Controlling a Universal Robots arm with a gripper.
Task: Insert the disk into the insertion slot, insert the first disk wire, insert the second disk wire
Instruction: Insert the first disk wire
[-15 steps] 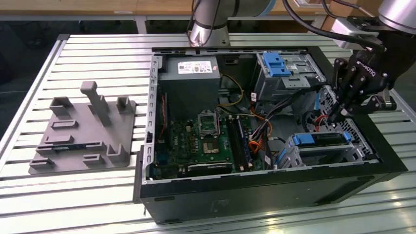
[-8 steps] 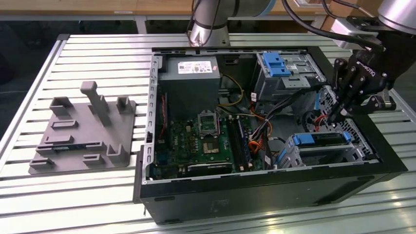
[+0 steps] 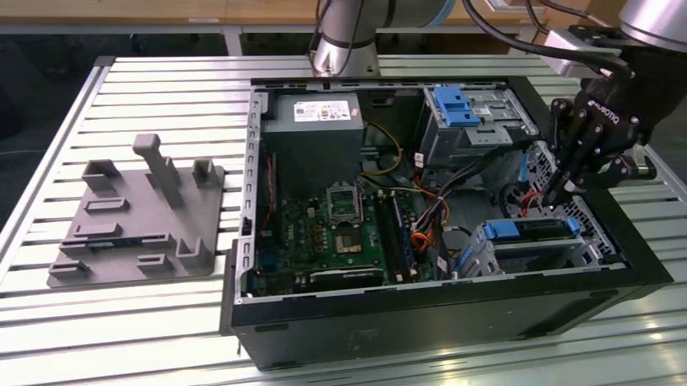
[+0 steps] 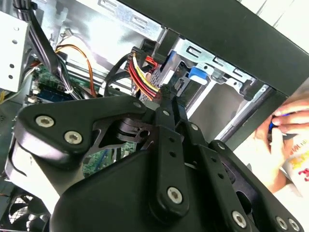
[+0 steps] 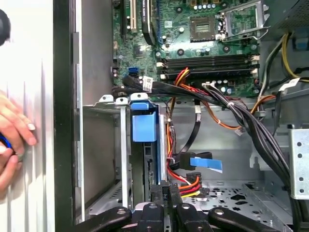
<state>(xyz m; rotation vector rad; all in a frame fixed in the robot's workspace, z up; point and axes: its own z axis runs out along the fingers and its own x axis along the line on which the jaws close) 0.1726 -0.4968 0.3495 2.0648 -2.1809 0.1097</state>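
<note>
At the exterior view's right, the hand [image 3: 556,196] reaches into the case [image 3: 429,322], fingers [image 5: 163,195] pinched shut on a red-and-yellow wire [image 5: 190,186]. Just below, the disk [image 3: 526,231] sits in the slot [image 3: 548,256]. Fingertips hide the wire's plug.

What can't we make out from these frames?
- Whether either wire is plugged into the disk: too small in the exterior view; in both wrist views the gripper blocks the disk's connector end.
- How deep the disk sits in the insertion slot: exterior view, slot walls hide it.
- What the hand holds: first wrist view, cut off by the edge.
</note>
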